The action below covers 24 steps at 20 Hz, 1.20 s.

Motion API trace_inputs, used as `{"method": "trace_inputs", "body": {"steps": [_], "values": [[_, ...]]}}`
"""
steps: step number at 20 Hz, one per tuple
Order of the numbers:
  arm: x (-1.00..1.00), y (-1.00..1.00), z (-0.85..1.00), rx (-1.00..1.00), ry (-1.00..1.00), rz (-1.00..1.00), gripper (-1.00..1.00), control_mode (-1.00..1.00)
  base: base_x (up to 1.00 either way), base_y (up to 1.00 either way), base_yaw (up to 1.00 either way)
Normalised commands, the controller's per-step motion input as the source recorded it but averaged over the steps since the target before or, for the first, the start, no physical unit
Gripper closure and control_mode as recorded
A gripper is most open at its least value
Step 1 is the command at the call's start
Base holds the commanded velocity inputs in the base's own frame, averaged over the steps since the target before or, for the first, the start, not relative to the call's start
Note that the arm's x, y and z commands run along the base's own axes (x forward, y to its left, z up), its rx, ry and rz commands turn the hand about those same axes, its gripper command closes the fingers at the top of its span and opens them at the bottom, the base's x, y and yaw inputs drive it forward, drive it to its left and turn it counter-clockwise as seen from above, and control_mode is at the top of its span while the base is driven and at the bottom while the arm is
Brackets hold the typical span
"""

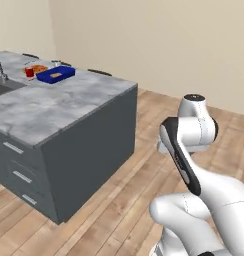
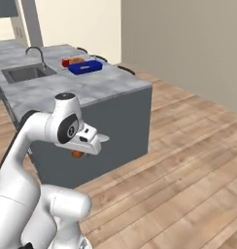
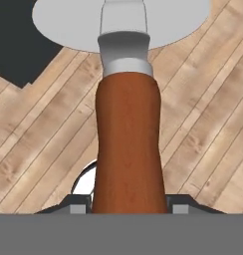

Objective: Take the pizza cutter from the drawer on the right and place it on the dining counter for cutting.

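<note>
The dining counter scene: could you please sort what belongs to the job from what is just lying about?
Job:
pizza cutter, held in the gripper
dining counter, its destination

Lying about:
blue tray
red cup
sink and faucet

The pizza cutter [image 3: 127, 144] wheel is cut off by the hand view's top edge at 12 o'clock, and its handle base is hidden at 6 o'clock. The gripper [image 2: 86, 148] fingertips show on both sides of the handle in the hand view; in the right base view the cutter shows as a small brown spot below the hand. The dining counter [image 1: 54, 107] is cut off at 9 o'clock. Contents of the blue tray [image 1: 56, 74] are too small to identify.
</note>
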Motion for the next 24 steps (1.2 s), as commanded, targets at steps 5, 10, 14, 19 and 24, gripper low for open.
{"method": "trace_inputs", "body": {"steps": [5,10,14,19,24], "values": [[0.00,0.00,0.00,0.00,0.00,0.00,1.00,1.00,1.00,-0.82,0.46],[0.00,0.00,0.00,0.00,0.00,0.00,1.00,1.00,1.00,-0.92,0.43],[0.00,0.00,0.00,0.00,0.00,0.00,1.00,1.00,1.00,-0.95,0.40],[0.00,0.00,0.00,0.00,0.00,0.00,1.00,1.00,1.00,-0.98,0.38],[0.00,0.00,0.00,0.00,0.00,0.00,1.00,1.00,0.95,-1.00,0.33]]}}
